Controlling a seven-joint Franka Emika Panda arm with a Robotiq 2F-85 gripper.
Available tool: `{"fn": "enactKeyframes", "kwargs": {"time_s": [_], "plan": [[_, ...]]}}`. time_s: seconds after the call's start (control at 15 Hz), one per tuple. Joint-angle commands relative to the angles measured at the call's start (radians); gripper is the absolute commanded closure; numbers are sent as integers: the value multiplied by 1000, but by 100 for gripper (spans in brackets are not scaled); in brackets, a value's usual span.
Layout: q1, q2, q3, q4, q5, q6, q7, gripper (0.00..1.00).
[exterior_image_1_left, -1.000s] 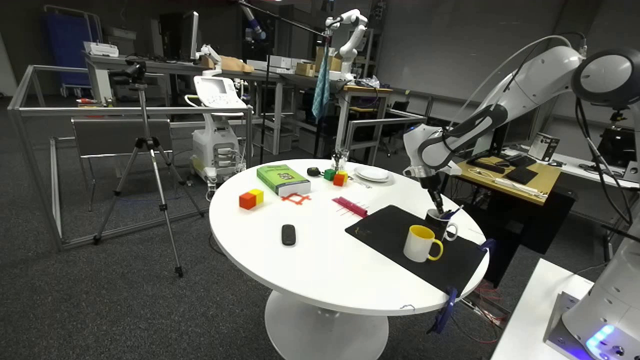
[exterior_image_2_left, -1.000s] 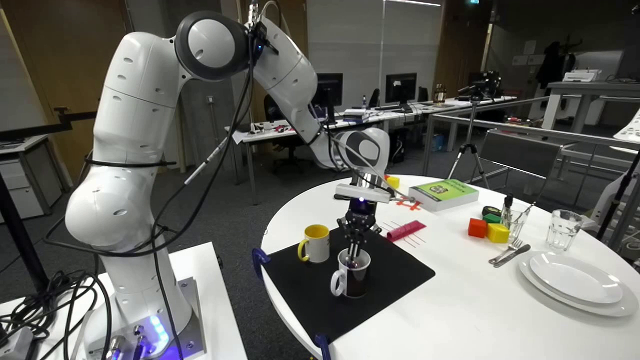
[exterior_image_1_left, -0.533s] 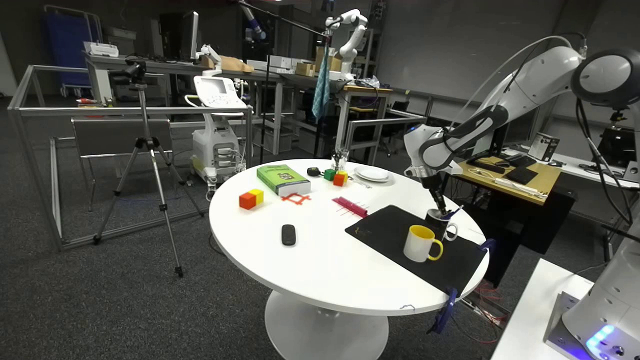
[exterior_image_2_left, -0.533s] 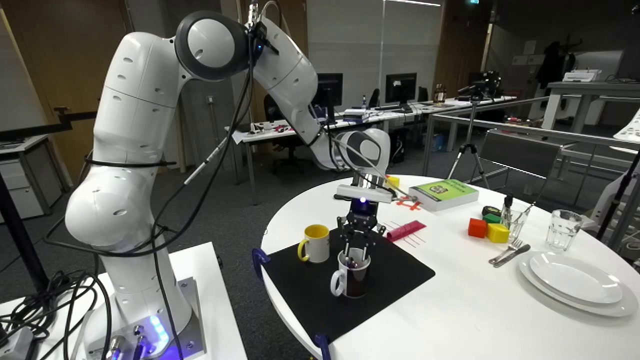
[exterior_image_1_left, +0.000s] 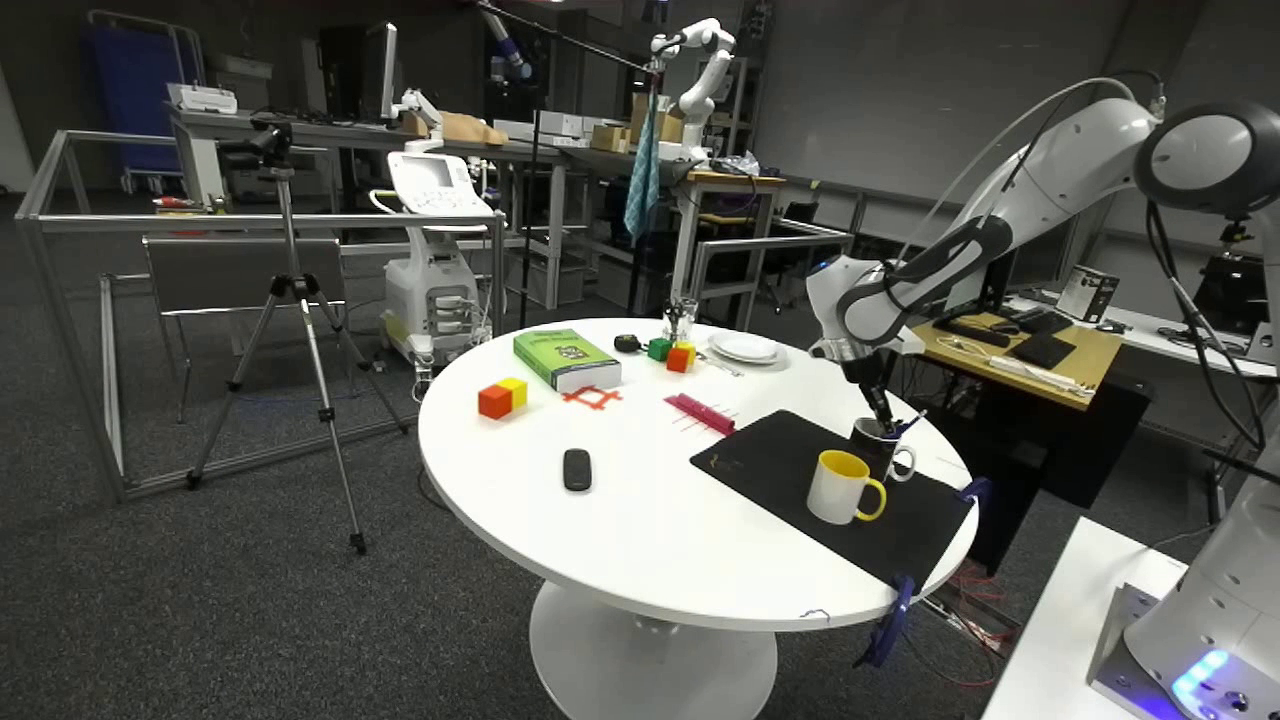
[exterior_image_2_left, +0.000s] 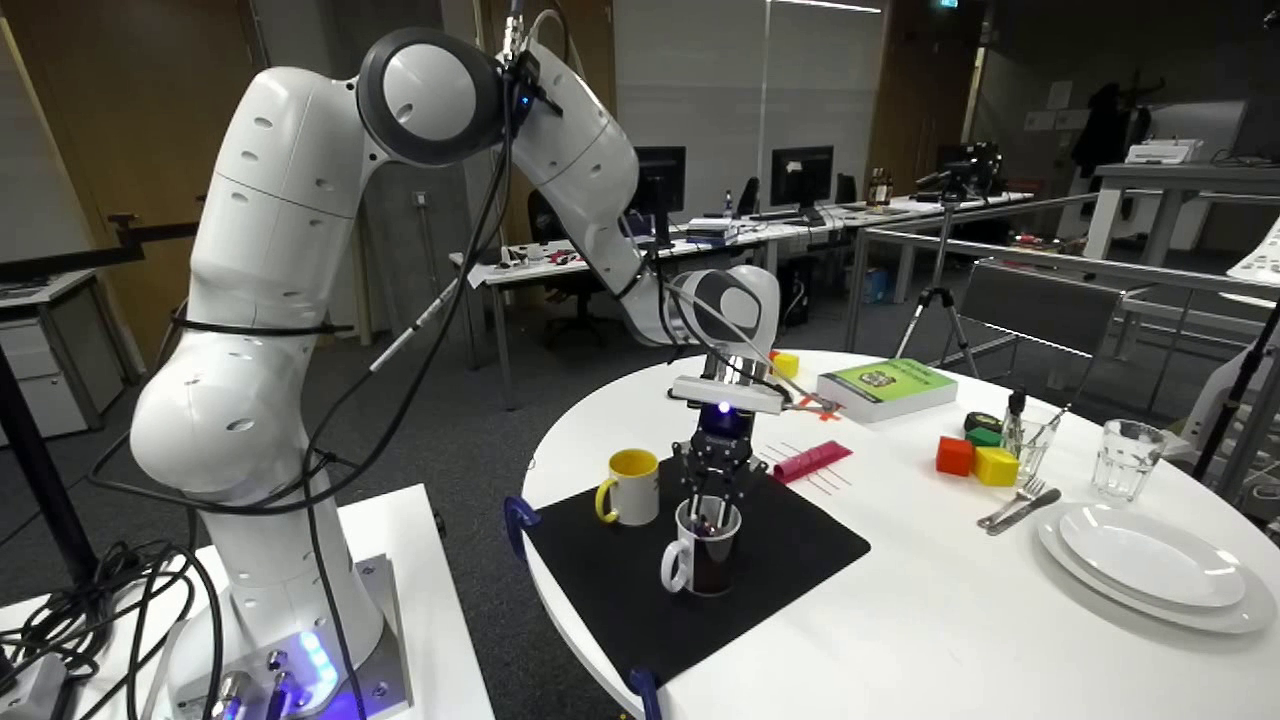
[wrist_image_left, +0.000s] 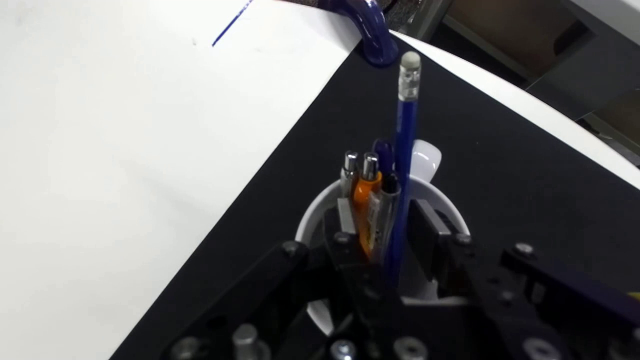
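A dark mug (exterior_image_2_left: 712, 570) with a white handle and rim stands on a black mat (exterior_image_2_left: 790, 565). My gripper (wrist_image_left: 387, 220) points down into it, fingertips inside the mouth, jaws part-way apart. Between the fingers rise an orange pen (wrist_image_left: 366, 192), a clear pen (wrist_image_left: 386, 210) and a blue pencil (wrist_image_left: 406, 122) with a white eraser. A silver-tipped pen (wrist_image_left: 349, 172) stands by the left finger; it may touch. A gap shows between the pencil and the right finger (wrist_image_left: 427, 217). The pens' lower ends are hidden. Beside this mug is a white mug (exterior_image_1_left: 832, 495) with yellow inside and handle.
Blue clamps (exterior_image_2_left: 518, 520) grip the mat at the table edge. Elsewhere on the round table (exterior_image_1_left: 640, 530) lie a pink piece (exterior_image_2_left: 812, 460), a green book (exterior_image_2_left: 888, 388), coloured cubes (exterior_image_2_left: 955, 456), plates (exterior_image_2_left: 1150, 560), a drinking glass (exterior_image_2_left: 1126, 460) and a black remote-like object (exterior_image_1_left: 577, 470).
A second ago the jaws were together inside the mug. They spread wide half a second ago and now stand somewhat narrower. The arm has sunk slightly; the mugs have not moved.
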Motion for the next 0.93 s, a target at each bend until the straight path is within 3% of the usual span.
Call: {"fn": "enactKeyframes", "kwargs": {"time_s": [0.0, 0.27, 0.87], "plan": [[-14, 13, 11, 26, -25, -37, 9, 88], [-14, 14, 11, 28, -27, -41, 11, 99], [-16, -11, 16, 57, -11, -80, 2, 97]]}}
